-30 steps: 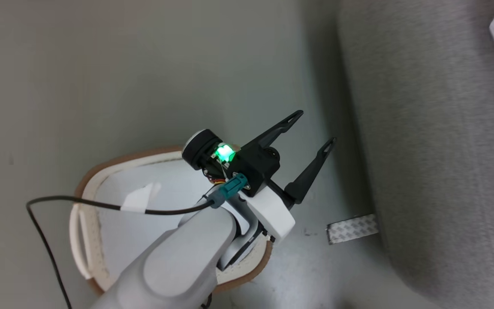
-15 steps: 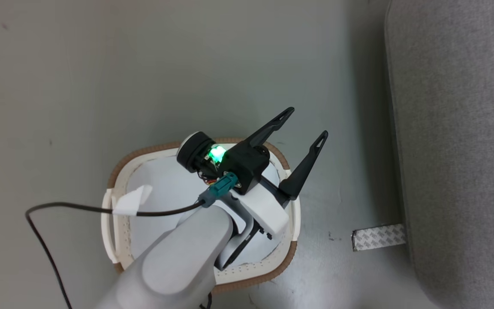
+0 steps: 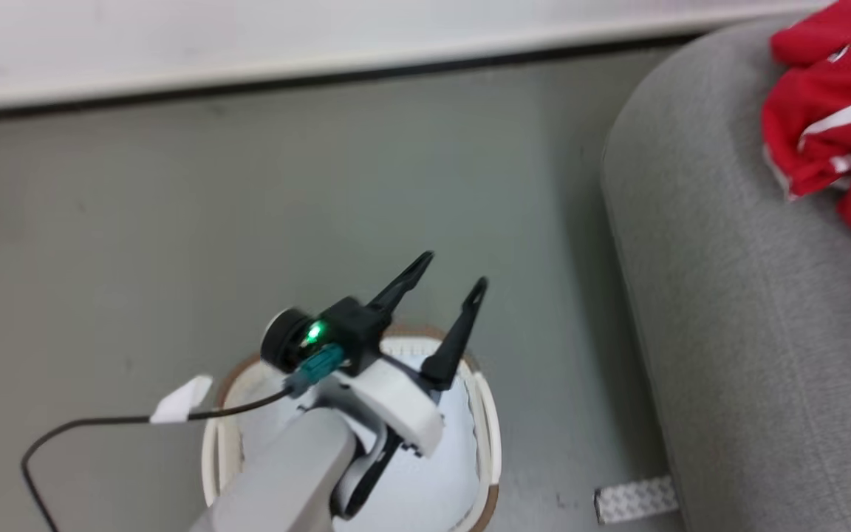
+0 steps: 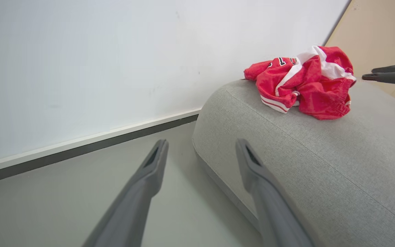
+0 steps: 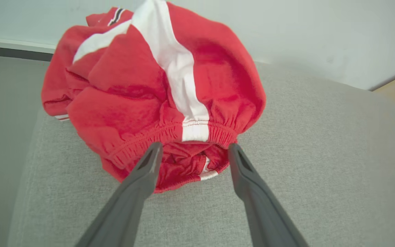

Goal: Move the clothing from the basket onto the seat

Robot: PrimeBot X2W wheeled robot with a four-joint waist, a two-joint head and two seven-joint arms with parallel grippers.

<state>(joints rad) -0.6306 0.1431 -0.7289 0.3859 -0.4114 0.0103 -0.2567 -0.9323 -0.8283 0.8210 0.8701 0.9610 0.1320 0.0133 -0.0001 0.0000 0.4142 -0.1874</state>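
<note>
Red sports garment (image 5: 156,85), with white stripes and a gathered elastic hem, is lying crumpled on the light grey upholstered seat (image 5: 314,164), right in front of my right gripper (image 5: 194,146). I am holding that gripper's two dark fingers spread wide, clamping nothing. The hem is sitting at their tips and bulging across the gap between them, and I cannot tell whether the tips are touching the cloth. In the left wrist view these same fingers are showing at the right edge, just beside the heap.

My left gripper (image 3: 452,270) is hanging with its fingers parted too, carrying nothing. The white laundry basket (image 3: 488,436) with the brown rim is sitting beneath it on the grey floor (image 3: 174,222), and a pale white cloth (image 3: 440,495) is lying inside the basket, below my left wrist. The seat is standing to the right of this gripper. The garment is resting well beyond its right fingertip, up on the seat's rounded top near the white wall (image 4: 81,51).

A patterned strip of tape (image 3: 632,499) is lying on the floor down and to the right of my left gripper, between basket and seat, with one end reaching the seat's edge. A black cable (image 3: 100,423) with a white tag (image 3: 182,395) is trailing leftward from my left wrist, where a green light (image 3: 315,332) is glowing.
</note>
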